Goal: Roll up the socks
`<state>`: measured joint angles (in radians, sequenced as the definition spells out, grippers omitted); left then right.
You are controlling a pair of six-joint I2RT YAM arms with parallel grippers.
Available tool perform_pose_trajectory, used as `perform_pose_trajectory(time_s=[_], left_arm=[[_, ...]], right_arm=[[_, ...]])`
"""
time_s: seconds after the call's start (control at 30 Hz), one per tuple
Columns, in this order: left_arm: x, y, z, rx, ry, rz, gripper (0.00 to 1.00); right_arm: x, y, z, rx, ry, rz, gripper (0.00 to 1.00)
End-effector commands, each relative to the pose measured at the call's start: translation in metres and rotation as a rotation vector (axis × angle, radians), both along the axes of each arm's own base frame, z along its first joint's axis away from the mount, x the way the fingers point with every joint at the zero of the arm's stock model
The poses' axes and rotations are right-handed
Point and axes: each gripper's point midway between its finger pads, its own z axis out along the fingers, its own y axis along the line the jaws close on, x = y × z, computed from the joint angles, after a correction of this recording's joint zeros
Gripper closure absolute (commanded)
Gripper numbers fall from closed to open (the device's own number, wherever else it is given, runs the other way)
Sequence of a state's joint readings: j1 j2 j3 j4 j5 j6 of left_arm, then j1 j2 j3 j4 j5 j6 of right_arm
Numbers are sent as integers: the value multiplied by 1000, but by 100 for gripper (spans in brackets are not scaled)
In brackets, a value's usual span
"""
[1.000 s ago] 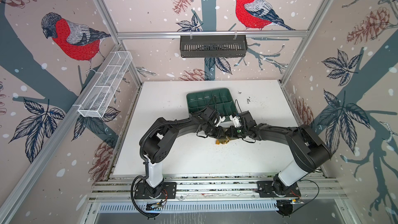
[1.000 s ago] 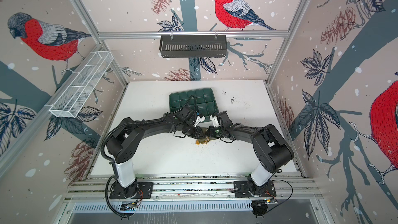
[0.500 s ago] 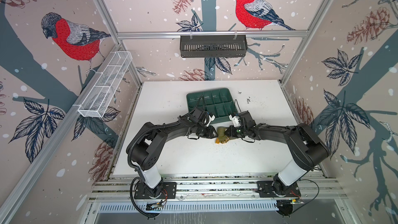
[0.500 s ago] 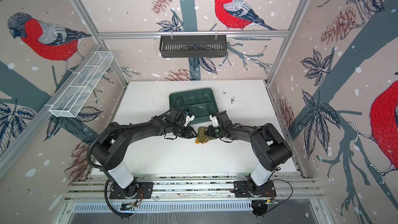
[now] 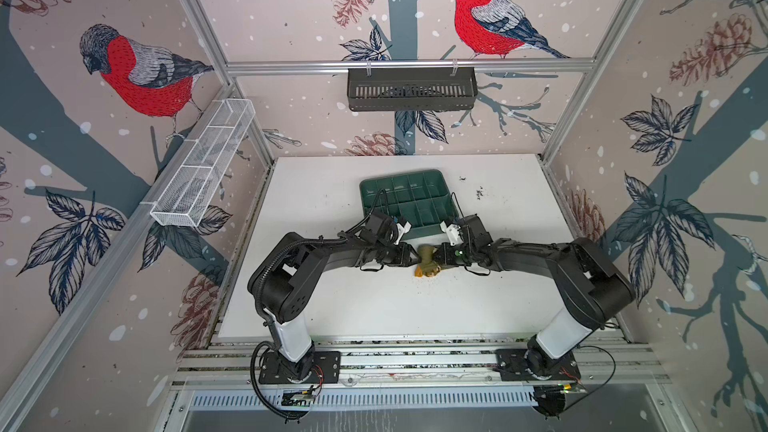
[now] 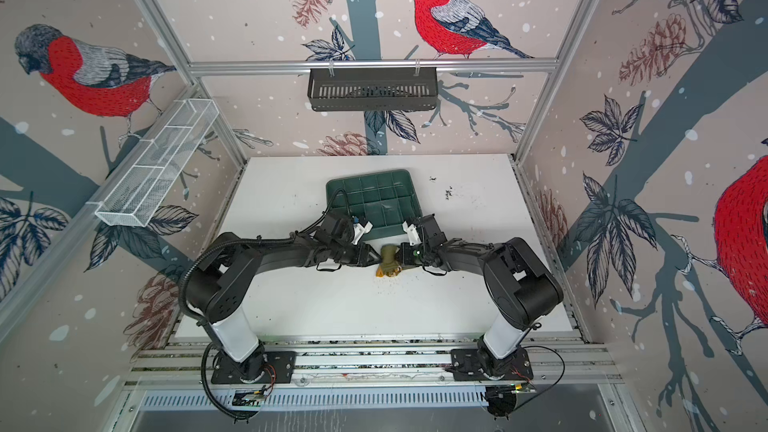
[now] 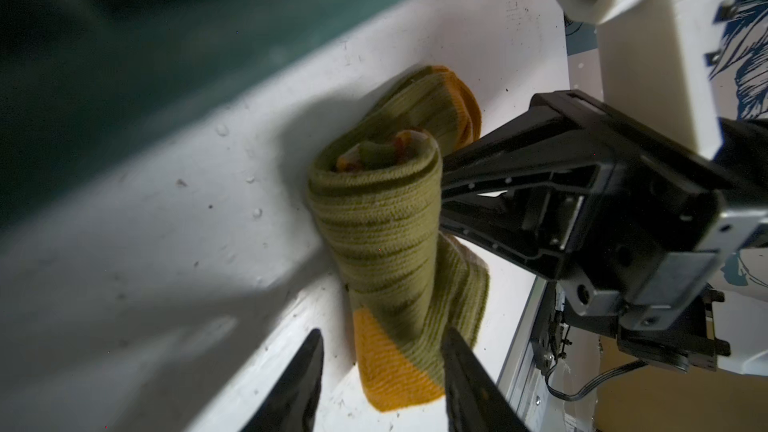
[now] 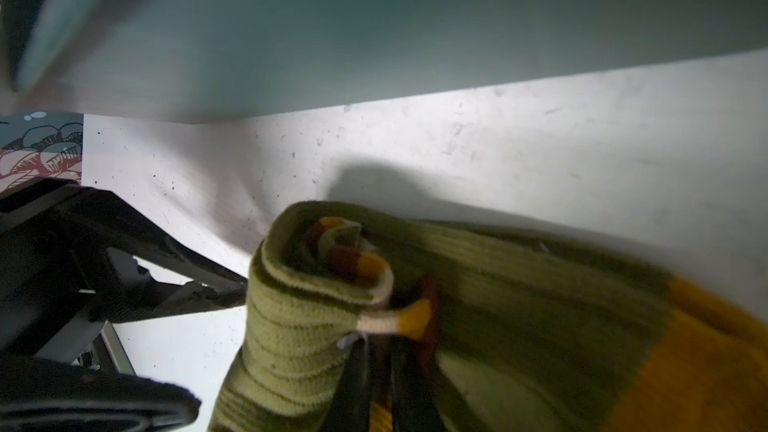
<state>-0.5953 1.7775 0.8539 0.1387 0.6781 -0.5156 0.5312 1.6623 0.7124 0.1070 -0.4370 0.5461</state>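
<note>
The right fingers [image 8: 354,392] pinch the rolled socks [image 8: 299,317]; left fingers [image 7: 465,376] spread, seemingly released.

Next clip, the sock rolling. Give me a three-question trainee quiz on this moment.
1. Which gripper is shut on the socks? A: left. B: right. C: neither.
2. True or false: the socks lie inside the tray.
3. Fill in the word: the jaws of the left gripper stand ___, one on each side of the orange toe.

Key
1. B. The right gripper pinches the rolled end.
2. False. They are outside it, by its near edge.
3. open
</note>
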Motion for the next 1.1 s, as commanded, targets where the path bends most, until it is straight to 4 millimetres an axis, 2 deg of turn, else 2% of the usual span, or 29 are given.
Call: perform_pose_trajectory(time_s=[0.0,0.27,0.5,0.93,1.07], left_arm=[[1,-4,0,-41,2,0,52],[-5,-4,-12,-59,38,-3,50],[-19,13,-28,25,68,0,50],[-26,10,-31,-38,92,7,50],[-29,10,-28,-59,94,10,53]], right_arm=[[-10,-6,-10,-49,44,4,86],[-12,-2,-11,-49,50,13,87],[-12,-1,-12,-49,53,15,87],[-16,10,-11,-21,64,31,87],[-19,18,-10,4,72,42,87]])
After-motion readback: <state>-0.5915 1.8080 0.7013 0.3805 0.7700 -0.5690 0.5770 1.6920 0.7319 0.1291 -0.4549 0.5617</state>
